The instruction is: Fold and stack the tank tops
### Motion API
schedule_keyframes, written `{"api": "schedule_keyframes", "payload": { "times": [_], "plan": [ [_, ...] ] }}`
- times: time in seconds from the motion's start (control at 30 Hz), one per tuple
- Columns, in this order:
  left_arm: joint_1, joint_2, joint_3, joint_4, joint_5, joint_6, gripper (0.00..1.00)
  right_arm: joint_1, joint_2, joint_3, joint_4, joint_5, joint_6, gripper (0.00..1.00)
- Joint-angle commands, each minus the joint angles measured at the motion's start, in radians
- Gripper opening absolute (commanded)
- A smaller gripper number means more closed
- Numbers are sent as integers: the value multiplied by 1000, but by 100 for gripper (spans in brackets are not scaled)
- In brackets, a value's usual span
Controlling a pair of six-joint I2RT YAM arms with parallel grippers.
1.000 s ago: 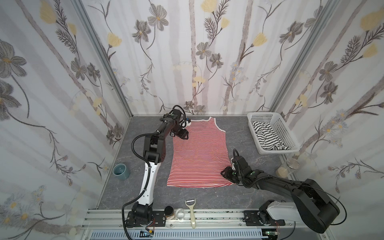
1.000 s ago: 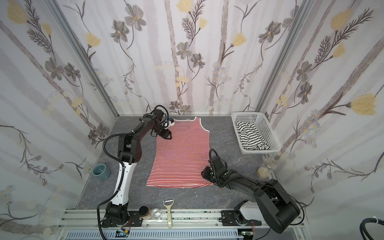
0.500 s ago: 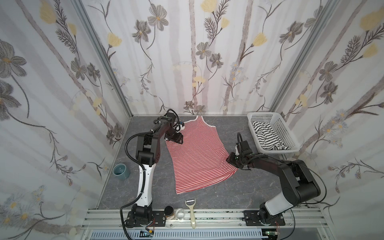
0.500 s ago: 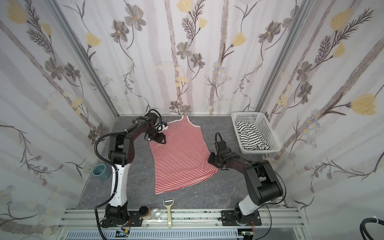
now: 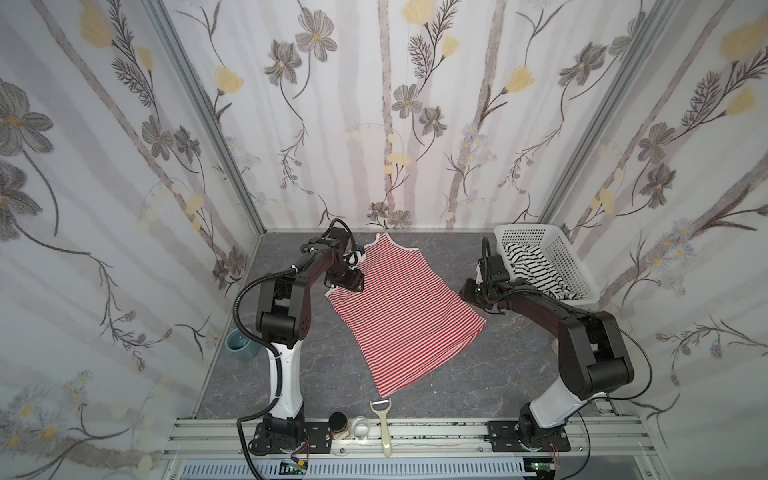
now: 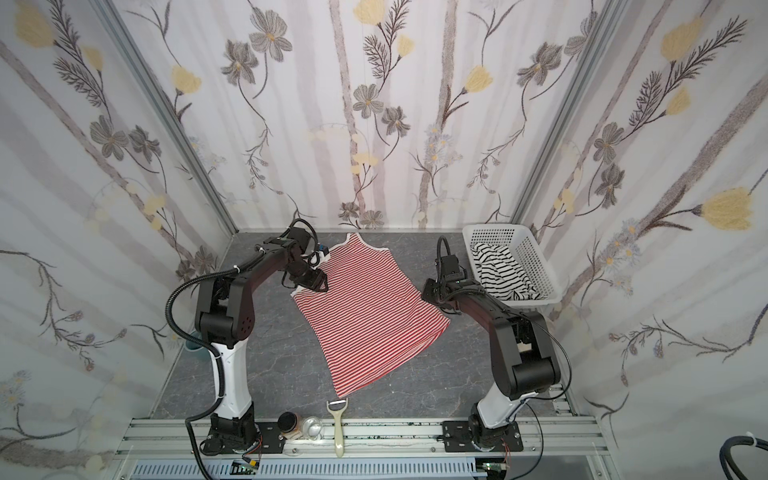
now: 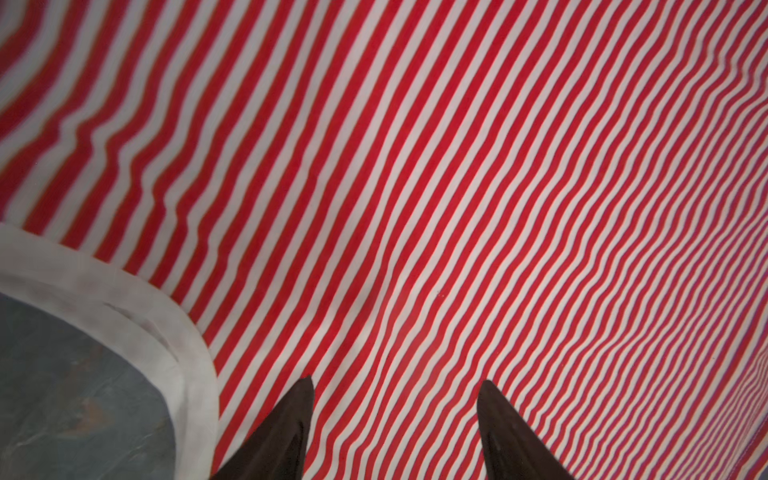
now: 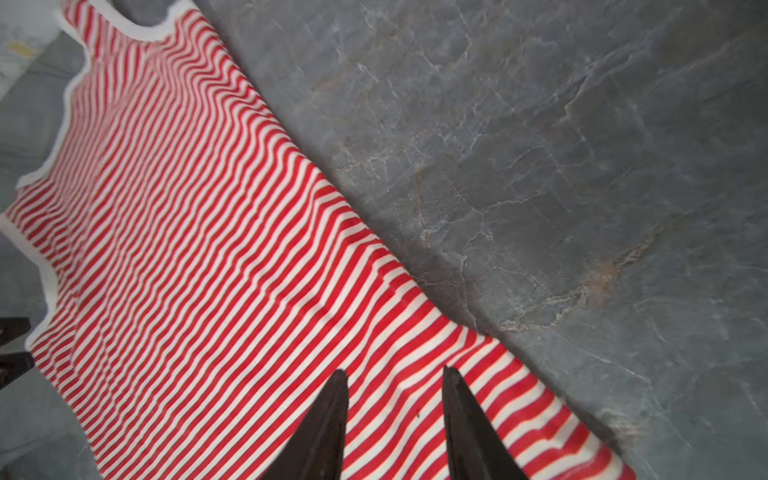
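The red-and-white tank top (image 5: 401, 311) lies spread flat mid-table and skewed, with its straps toward twelve o'clock and its hem toward six. The left gripper (image 7: 395, 380) hangs over the armhole edge at the top's ten o'clock, fingers parted with nothing between them. The right gripper (image 8: 395, 370) is at the top's three o'clock, near a hem corner, jaws likewise apart and empty. The black-striped tank top (image 5: 534, 270) lies crumpled in the white basket (image 5: 571, 266) at two o'clock.

Matt cloth red-and-white tank top (image 5: 405, 309), veined stone-look tabletop (image 5: 519, 365), perforated white plastic basket (image 5: 573, 266).
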Motion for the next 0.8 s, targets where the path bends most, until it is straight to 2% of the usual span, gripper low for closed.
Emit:
{"api": "schedule_keyframes", "payload": {
  "times": [0.0, 0.1, 0.2, 0.27, 0.37, 0.57, 0.77],
  "plan": [
    [-13, 6, 84, 29, 9, -8, 65, 20, -91, -28, -7, 19, 16, 41],
    [-12, 58, 194, 47, -11, -3, 66, 73, -190, -105, 38, -6, 72, 43],
    [-22, 136, 317, 47, -43, -16, 71, 154, -257, -176, 63, 28, 120, 49],
    [-35, 182, 381, 47, -47, -23, 79, 207, -282, -209, 83, 33, 151, 56],
    [-67, 257, 476, 48, -59, -31, 82, 283, -296, -254, 137, 31, 209, 64],
    [-122, 389, 635, 48, -136, -11, 82, 352, -225, -316, 233, 13, 277, 65],
    [-123, 479, 715, 50, -202, 6, 82, 402, -181, -351, 287, 22, 323, 65]
  ]
}}
